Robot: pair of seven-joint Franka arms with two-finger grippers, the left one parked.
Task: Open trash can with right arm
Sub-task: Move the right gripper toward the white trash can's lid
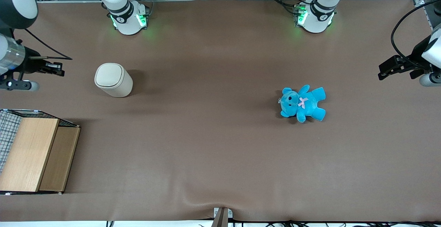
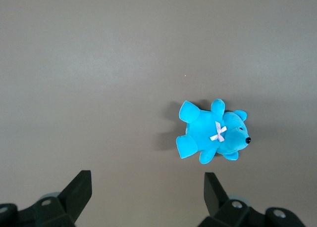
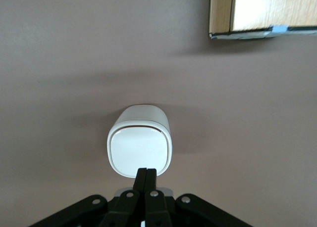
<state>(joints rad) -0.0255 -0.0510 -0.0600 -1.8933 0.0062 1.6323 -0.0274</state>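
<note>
Cream-white plastic trash can (image 1: pixel 113 80), a rounded cylinder with a rounded-square hinged lid (image 1: pixel 109 75), stands upright on the brown table surface (image 1: pixel 213 144) toward the working arm's end of the table. The lid lies flat and closed on the body. No part of the robot touches the bin.

The large white right arm (image 1: pixel 12 20) with dark joint bands and a silver wrist ring reaches in at the working arm's end of the table. Its black two-finger gripper (image 1: pixel 57 68) hangs above the table beside the trash can, apart from it. In the right wrist view the gripper (image 3: pixel 145 173) has its two fingers pressed together with no gap between them and nothing held; the fingertips sit above the near edge of the lid (image 3: pixel 140 150) of the trash can (image 3: pixel 140 138).

A light wooden box with black wire mesh (image 1: pixel 32 151) rests on the table nearer to the front camera than the trash can, well apart from it. One corner of this box (image 3: pixel 262 12), with a strip of blue tape on its edge, shows in the right wrist view.

A bright blue plush teddy bear with a pink bow (image 1: pixel 302 103) lies flat on the table toward the parked arm's end, well apart from the trash can. The left wrist view shows the same bear (image 2: pixel 213 133) lying on bare table.
</note>
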